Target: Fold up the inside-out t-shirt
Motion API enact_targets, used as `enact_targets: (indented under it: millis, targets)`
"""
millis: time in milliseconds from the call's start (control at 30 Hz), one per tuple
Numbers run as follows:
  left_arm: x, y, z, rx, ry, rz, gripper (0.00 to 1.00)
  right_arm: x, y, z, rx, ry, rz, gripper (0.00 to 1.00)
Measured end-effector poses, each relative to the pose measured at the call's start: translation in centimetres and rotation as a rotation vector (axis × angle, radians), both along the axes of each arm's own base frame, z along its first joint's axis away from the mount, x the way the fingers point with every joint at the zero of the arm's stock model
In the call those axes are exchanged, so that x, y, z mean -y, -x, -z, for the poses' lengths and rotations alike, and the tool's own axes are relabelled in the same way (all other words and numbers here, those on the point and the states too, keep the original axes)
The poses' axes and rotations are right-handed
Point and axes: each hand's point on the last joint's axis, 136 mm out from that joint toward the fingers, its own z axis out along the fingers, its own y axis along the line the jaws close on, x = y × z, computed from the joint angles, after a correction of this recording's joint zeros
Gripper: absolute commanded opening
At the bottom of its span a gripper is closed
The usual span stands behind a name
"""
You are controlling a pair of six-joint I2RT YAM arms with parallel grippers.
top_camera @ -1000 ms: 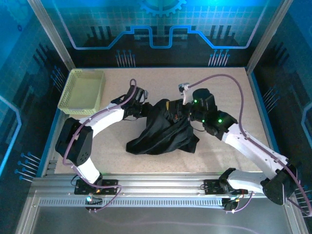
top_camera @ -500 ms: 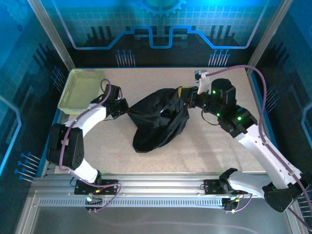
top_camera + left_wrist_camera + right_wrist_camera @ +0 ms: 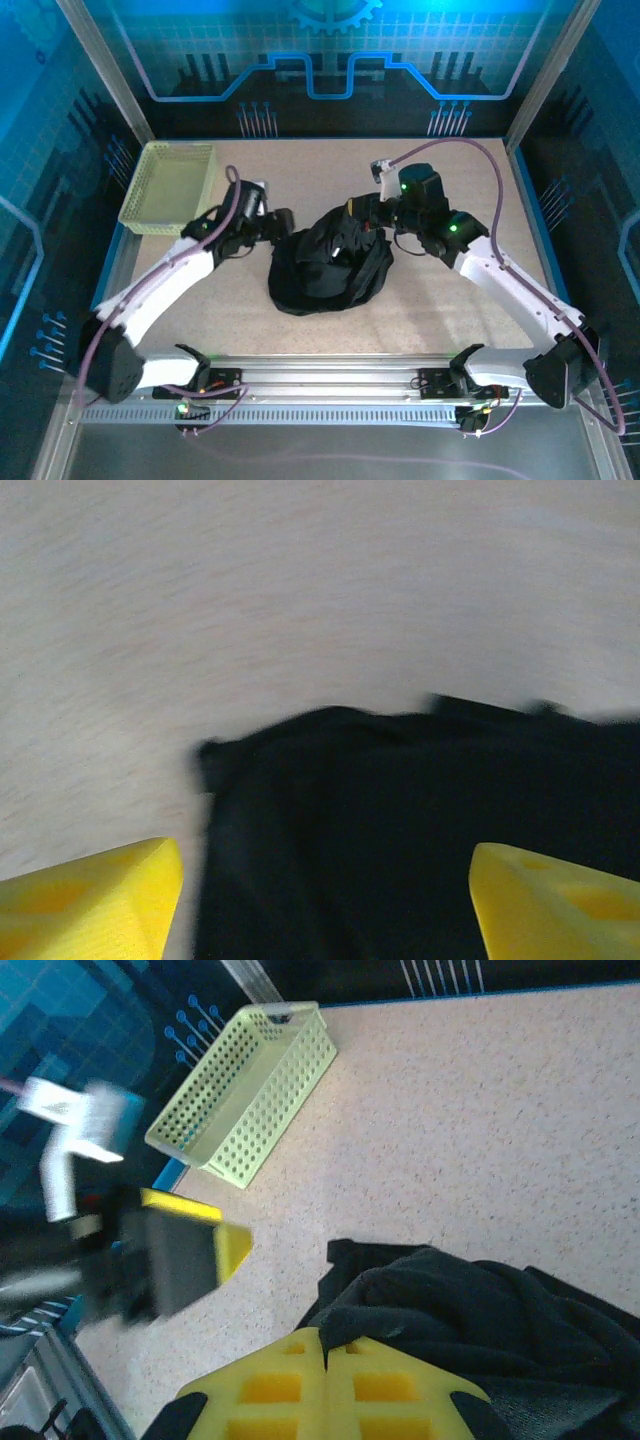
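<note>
The black t-shirt [image 3: 330,268] lies bunched in a rounded heap at the table's middle. My right gripper [image 3: 366,214] sits at the heap's upper right edge; in the right wrist view its yellow fingers [image 3: 300,1385] are pressed together with a fold of the t-shirt [image 3: 480,1300] pinched at their tips. My left gripper [image 3: 281,224] hovers at the heap's upper left edge. In the left wrist view its gripper [image 3: 325,895] stands wide open, one yellow fingertip at each lower corner, with the shirt's edge [image 3: 400,810] beneath the gap. A small white tag shows near the heap's middle.
A pale yellow-green mesh basket [image 3: 170,185] stands at the table's far left corner, also seen in the right wrist view as the basket [image 3: 245,1090]. Bare speckled tabletop [image 3: 450,300] surrounds the heap in front and to the right.
The shirt was stretched between both grippers half a second ago. The left gripper has let go and swung right toward the shirt; the right arm moved left, and the cloth has slumped into a heap.
</note>
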Motion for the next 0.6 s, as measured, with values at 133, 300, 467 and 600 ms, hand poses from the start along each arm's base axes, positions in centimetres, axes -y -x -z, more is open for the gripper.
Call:
enact_targets:
  millis: [133, 300, 467, 600]
  targets:
    - [5.5, 3.7, -4.0, 0.169, 0.077, 0.259, 0.80, -0.4, 0.4, -0.6, 0.012, -0.018, -0.022, 0.00]
    - [8.6, 4.1, -1.9, 0.162, 0.031, 0.373, 0.79, -0.8, 1.0, -1.1, 0.022, -0.027, -0.041, 0.00]
    - [10.9, 4.6, 1.6, 0.098, -0.045, 0.448, 0.71, -1.5, 1.9, -1.9, 0.039, -0.038, -0.070, 0.00]
    - [10.9, 3.4, 1.7, 0.118, -0.097, 0.410, 0.50, -1.4, 2.1, -2.4, 0.050, -0.040, -0.068, 0.00]
